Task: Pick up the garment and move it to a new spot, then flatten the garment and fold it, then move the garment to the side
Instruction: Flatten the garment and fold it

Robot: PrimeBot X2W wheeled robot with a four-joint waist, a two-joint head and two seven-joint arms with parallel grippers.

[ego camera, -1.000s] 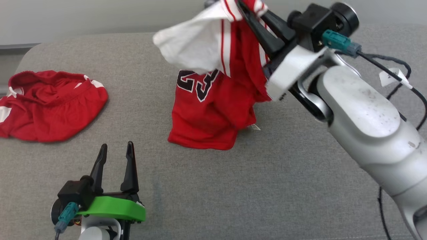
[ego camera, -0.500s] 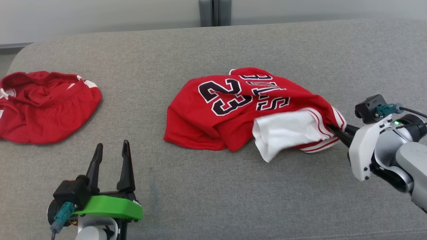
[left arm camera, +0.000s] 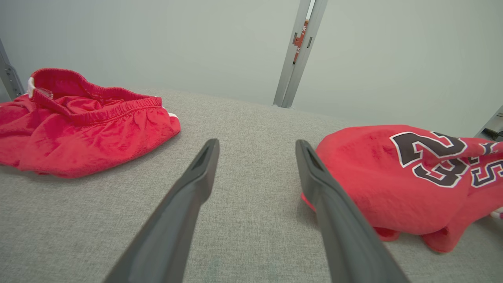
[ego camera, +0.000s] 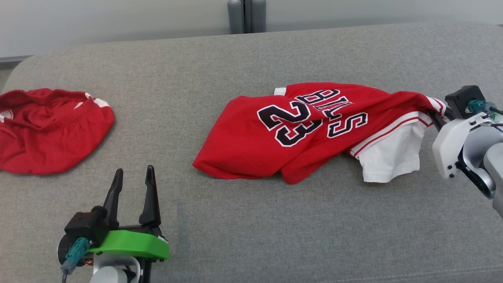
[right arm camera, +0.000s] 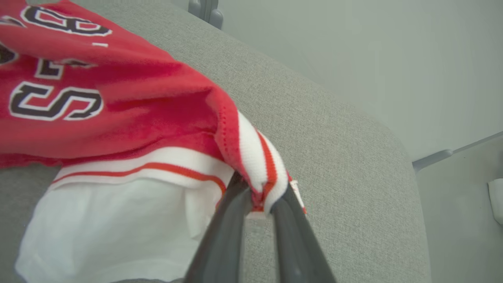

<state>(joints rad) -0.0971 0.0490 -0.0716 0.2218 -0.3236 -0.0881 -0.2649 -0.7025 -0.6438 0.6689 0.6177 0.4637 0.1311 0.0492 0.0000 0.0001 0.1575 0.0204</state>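
The garment (ego camera: 306,129) is a red jersey with a black "23" and a white sleeve, lying stretched across the grey padded surface (ego camera: 235,220) right of the middle. My right gripper (ego camera: 436,116) is at the jersey's right end, shut on its red-and-white striped hem. The right wrist view shows the hem (right arm camera: 263,177) bunched between the two fingertips of that gripper (right arm camera: 257,196), with the jersey (right arm camera: 118,98) trailing away. My left gripper (ego camera: 132,177) stands open at the lower left, holding nothing. In the left wrist view the jersey (left arm camera: 393,181) lies just right of the left gripper (left arm camera: 255,147).
Crumpled red shorts (ego camera: 51,129) lie at the far left, also in the left wrist view (left arm camera: 78,129). A grey post (ego camera: 245,15) stands behind the surface's back edge. The rounded right edge of the surface (right arm camera: 393,157) is close to my right gripper.
A second ago my right gripper held the jersey hanging high at the back. It has come down and pulled to the right, laying the jersey out along the surface. The left arm stayed put.
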